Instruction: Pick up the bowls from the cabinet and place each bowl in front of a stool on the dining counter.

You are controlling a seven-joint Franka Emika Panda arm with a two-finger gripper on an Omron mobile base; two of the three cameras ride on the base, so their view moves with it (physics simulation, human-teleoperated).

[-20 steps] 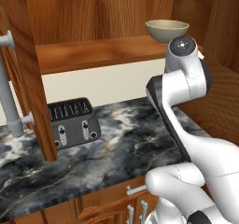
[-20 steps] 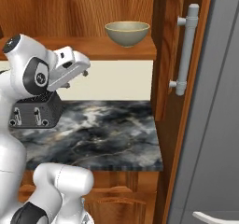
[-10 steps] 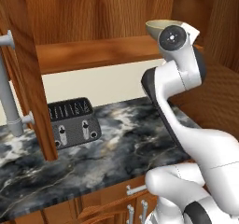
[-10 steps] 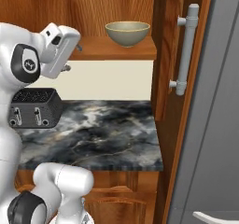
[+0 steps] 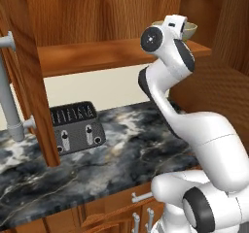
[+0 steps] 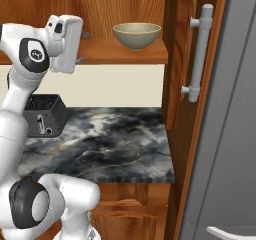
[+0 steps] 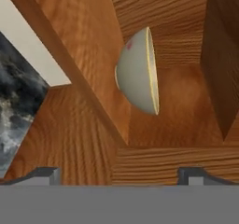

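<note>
One cream-and-olive bowl stands upright on the shelf of the open reddish-brown cabinet, near its right end. My gripper is at shelf height, well to the left of the bowl and pointing toward it. It is open and holds nothing. In the rolled hand view the bowl lies ahead of the fingertips, some distance off. From the left base view my hand hides most of the bowl. The stools and dining counter are out of view.
A black toaster sits on the marbled wall counter below the shelf. The cabinet doors stand open on both sides, each with a grey bar handle. A grey appliance panel stands to the right.
My arm has risen slightly to shelf height, and the hand has turned to face the bowl. The bowl has not moved.
</note>
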